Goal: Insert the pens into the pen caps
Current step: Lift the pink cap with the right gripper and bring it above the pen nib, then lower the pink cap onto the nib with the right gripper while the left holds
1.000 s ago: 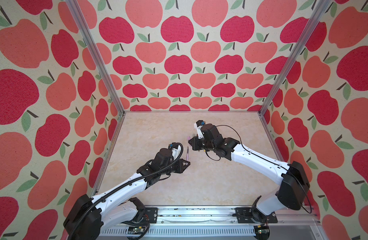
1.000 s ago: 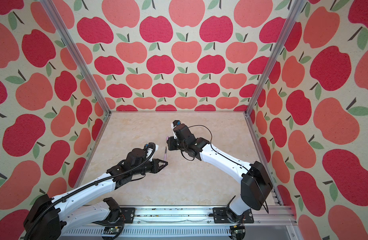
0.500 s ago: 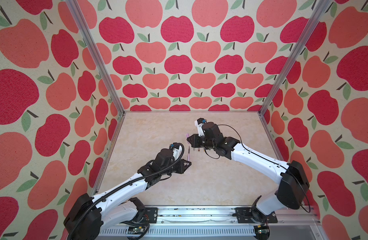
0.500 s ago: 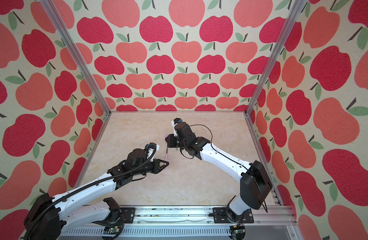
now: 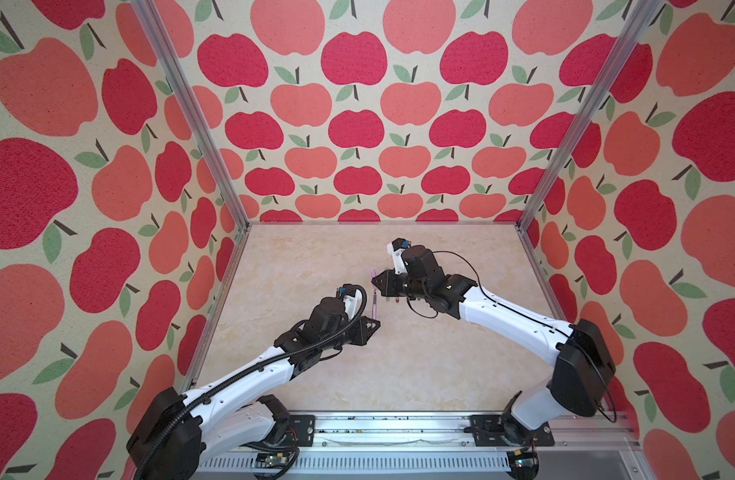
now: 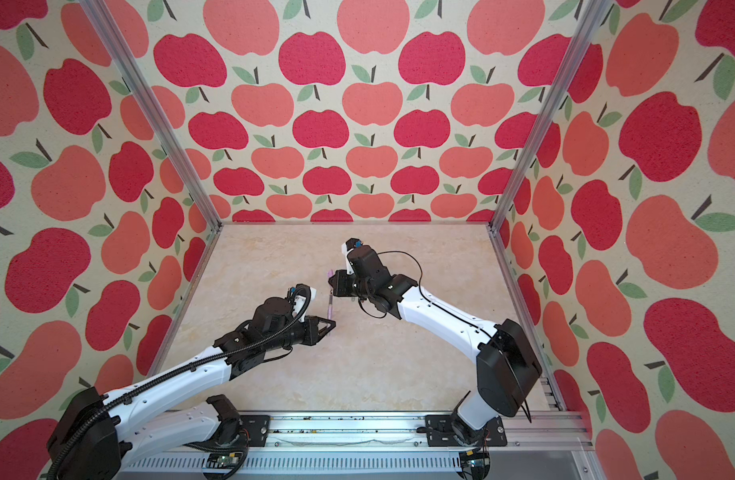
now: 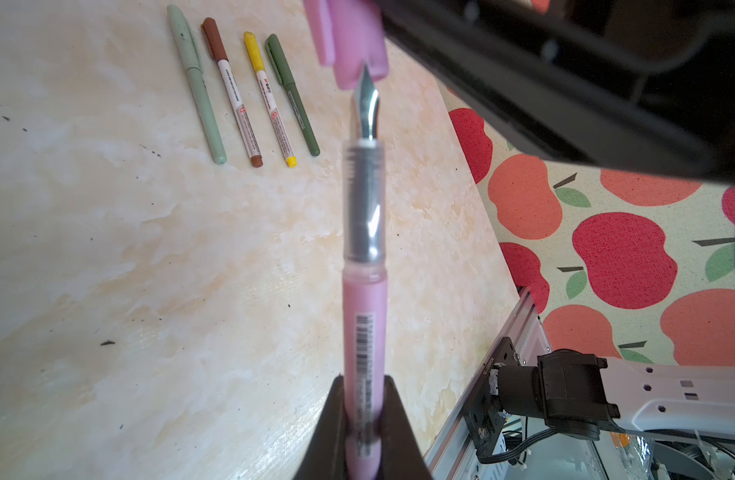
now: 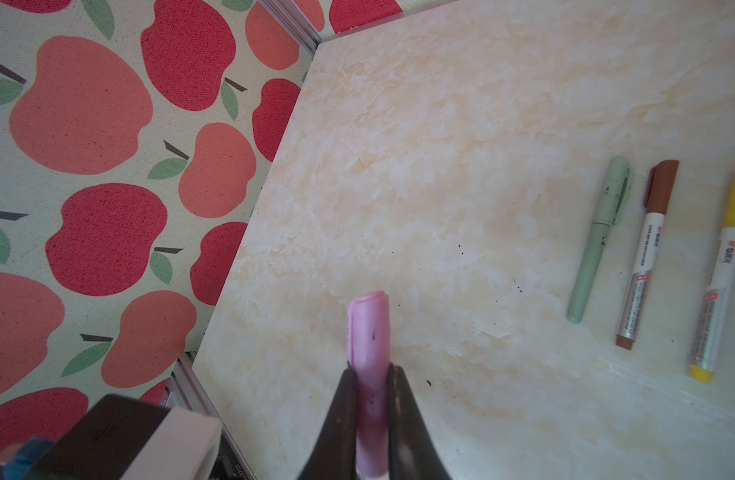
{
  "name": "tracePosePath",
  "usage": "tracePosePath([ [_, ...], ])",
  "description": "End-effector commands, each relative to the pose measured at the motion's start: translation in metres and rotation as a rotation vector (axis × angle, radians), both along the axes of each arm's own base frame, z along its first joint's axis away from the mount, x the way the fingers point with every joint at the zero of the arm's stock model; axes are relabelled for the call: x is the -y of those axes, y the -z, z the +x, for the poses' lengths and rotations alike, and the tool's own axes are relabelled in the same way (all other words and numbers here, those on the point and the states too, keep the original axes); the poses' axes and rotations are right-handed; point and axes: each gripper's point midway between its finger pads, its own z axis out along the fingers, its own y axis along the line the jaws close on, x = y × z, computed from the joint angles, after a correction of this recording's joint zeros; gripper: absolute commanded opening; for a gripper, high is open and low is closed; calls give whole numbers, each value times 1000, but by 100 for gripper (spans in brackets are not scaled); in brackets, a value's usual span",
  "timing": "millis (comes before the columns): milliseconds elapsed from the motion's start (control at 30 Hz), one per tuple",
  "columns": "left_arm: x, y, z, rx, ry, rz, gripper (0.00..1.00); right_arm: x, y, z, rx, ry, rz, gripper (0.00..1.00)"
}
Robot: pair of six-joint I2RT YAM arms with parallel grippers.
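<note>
My left gripper [image 7: 364,382] is shut on the barrel of a pink pen [image 7: 365,311], whose bare metal nib points away from the fingers. My right gripper [image 8: 370,370] is shut on the pink pen cap [image 8: 369,328]. In the left wrist view the nib's point meets the rim of the pink cap [image 7: 353,41]; I cannot tell whether it is inside. In both top views the pink pen [image 5: 374,305] [image 6: 329,305] stands between the left gripper [image 5: 376,324] [image 6: 332,324] and the right gripper [image 5: 374,282] [image 6: 330,282] at mid-table, above the surface.
A row of capped pens lies on the marbled table: pale green [image 7: 197,83] [image 8: 598,241], brown-capped [image 7: 233,95] [image 8: 648,257], yellow-capped [image 7: 270,99] [image 8: 723,278] and dark green [image 7: 293,95]. Apple-print walls close in three sides. A metal rail [image 5: 399,428] runs along the front.
The right gripper has carried the pink cap a little to the left, closer over the pen's nib. The left arm has barely moved.
</note>
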Motion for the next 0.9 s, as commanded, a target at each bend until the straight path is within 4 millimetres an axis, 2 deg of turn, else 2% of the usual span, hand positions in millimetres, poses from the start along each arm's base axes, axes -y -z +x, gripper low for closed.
tracePosePath([
  [0,-1,-8,4,48,-10,-4,1,-2,3,-2,-20,-5,26,8],
  [233,-5,-6,6,48,-36,3,1,-4,4,-7,-28,-13,36,6],
  [400,0,-6,3,40,-7,-8,1,-2,4,-2,-17,2,26,7],
  [600,1,-4,-1,32,9,-9,1,-4,-9,9,3,16,45,7],
  [867,4,1,-3,20,22,-6,1,-9,-25,13,31,5,63,7],
])
